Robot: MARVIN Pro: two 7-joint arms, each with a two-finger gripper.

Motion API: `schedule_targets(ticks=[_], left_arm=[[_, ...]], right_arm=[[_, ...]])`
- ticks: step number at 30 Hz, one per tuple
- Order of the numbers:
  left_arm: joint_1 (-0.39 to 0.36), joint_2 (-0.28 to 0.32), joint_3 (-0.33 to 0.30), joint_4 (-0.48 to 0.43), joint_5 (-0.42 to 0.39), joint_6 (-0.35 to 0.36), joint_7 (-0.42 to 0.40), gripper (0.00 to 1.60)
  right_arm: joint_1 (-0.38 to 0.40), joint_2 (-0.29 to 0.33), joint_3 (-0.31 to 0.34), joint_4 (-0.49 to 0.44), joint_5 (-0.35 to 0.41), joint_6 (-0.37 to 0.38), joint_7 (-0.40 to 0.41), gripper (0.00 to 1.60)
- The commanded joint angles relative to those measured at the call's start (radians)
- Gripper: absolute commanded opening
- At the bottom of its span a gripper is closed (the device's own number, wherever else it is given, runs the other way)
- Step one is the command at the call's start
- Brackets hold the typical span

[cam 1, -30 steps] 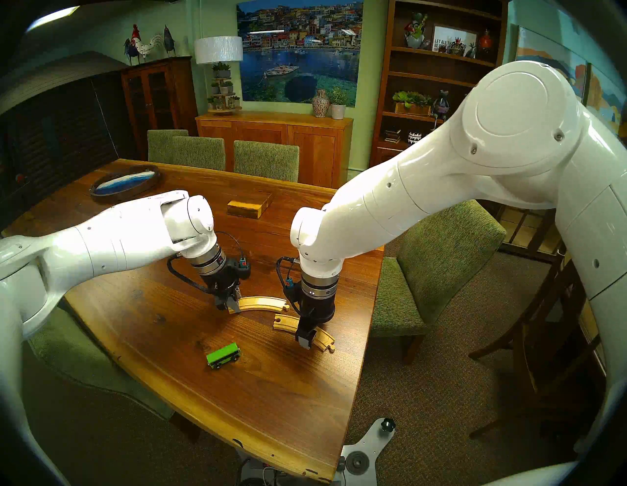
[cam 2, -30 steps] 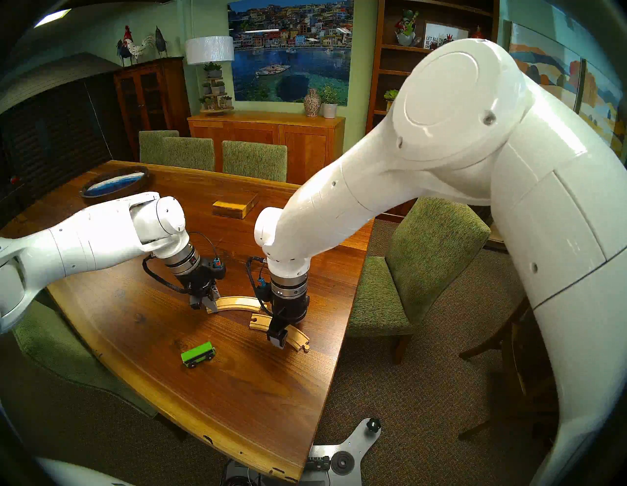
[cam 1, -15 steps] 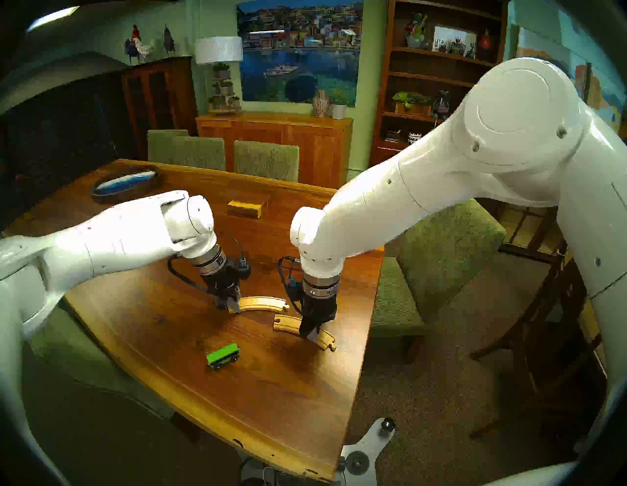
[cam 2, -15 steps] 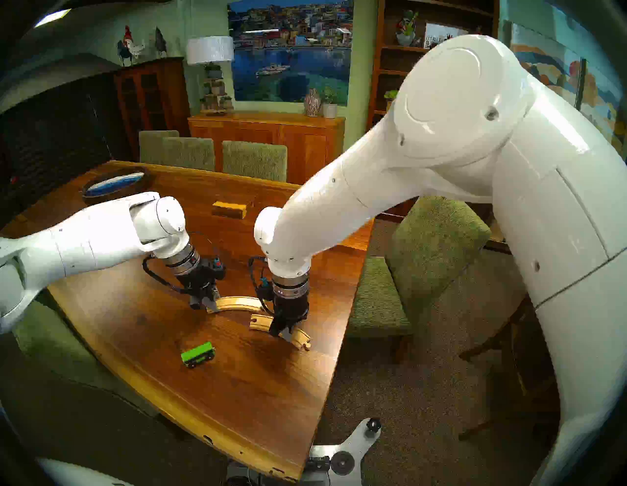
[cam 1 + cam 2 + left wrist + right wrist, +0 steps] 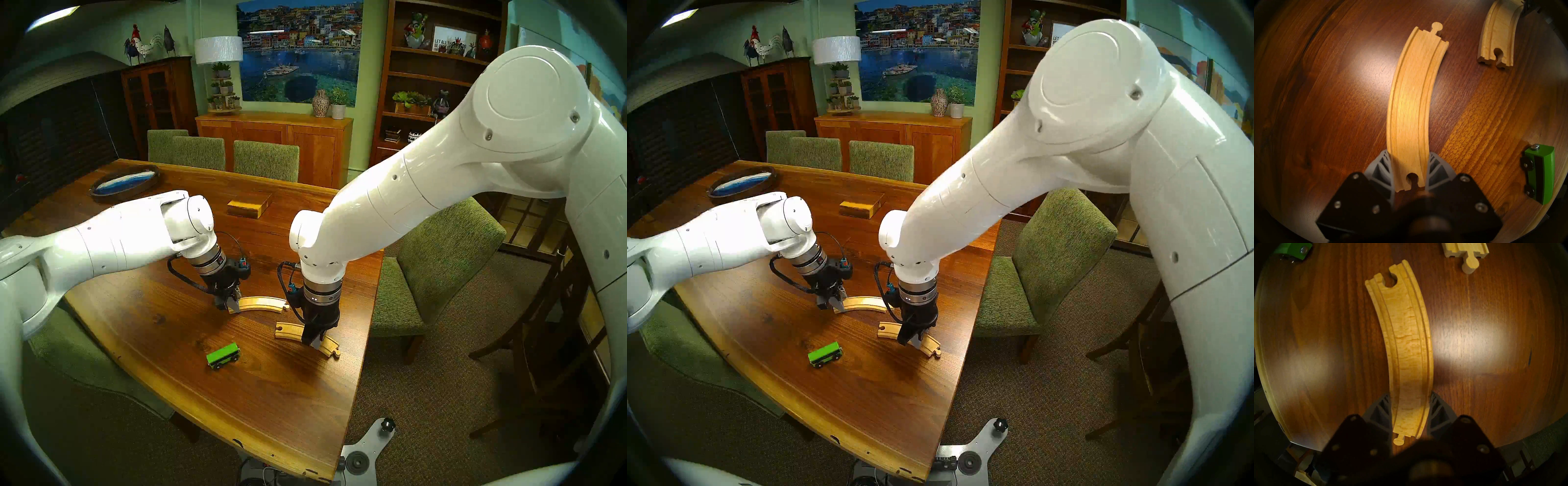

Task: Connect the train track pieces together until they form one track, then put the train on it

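Two curved pale wooden track pieces lie apart on the brown table (image 5: 169, 325). My left gripper (image 5: 230, 307) is shut on the hole end of the far piece (image 5: 263, 302), whose peg end points right; the left wrist view shows its fingers (image 5: 1384, 162) pressed on both sides of that piece (image 5: 1410, 101). My right gripper (image 5: 314, 342) is shut on the near piece (image 5: 288, 331) close to its peg end, as the right wrist view shows (image 5: 1407, 344). A gap separates the far peg from the near hole. The green train (image 5: 223, 355) stands free on the table, to the left of the near piece.
A rectangular wooden block (image 5: 249, 205) lies at mid table and an oval blue dish (image 5: 125, 183) at the far left. The table's right edge (image 5: 368, 332) runs just beyond the near piece, with a green chair (image 5: 441, 271) beside it.
My right gripper has closed from open onto the near track piece and shifted it slightly toward me. The right elbow has risen. Left arm, far piece and train have not moved.
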Motion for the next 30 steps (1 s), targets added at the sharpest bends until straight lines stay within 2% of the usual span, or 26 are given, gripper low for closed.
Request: schedule_targets(ticks=[1, 6, 11, 17, 19, 21, 30], left_arm=[[-0.024, -0.002, -0.016, 0.002, 0.001, 0.000, 0.003, 0.00], [-0.024, -0.002, -0.016, 0.002, 0.001, 0.000, 0.003, 0.00], [-0.024, -0.002, -0.016, 0.002, 0.001, 0.000, 0.003, 0.00], [-0.024, -0.002, -0.016, 0.002, 0.001, 0.000, 0.003, 0.00], [-0.024, -0.002, -0.016, 0.002, 0.001, 0.000, 0.003, 0.00], [-0.024, -0.002, -0.016, 0.002, 0.001, 0.000, 0.002, 0.00], [-0.024, -0.002, -0.016, 0.002, 0.001, 0.000, 0.002, 0.00]], right_arm=[[0.096, 0.059, 0.016, -0.036, 0.009, -0.033, -0.021, 0.00], [0.098, 0.075, 0.020, -0.049, 0.035, -0.058, -0.037, 0.00], [0.091, 0.067, 0.017, -0.030, 0.086, -0.036, -0.054, 0.00], [0.067, 0.027, 0.019, 0.046, 0.200, 0.042, -0.070, 0.00], [0.064, 0.022, 0.019, 0.056, 0.210, 0.051, -0.072, 0.00], [0.048, 0.004, 0.016, 0.096, 0.255, 0.092, -0.075, 0.00], [0.016, -0.036, 0.002, 0.179, 0.346, 0.176, -0.090, 0.00]])
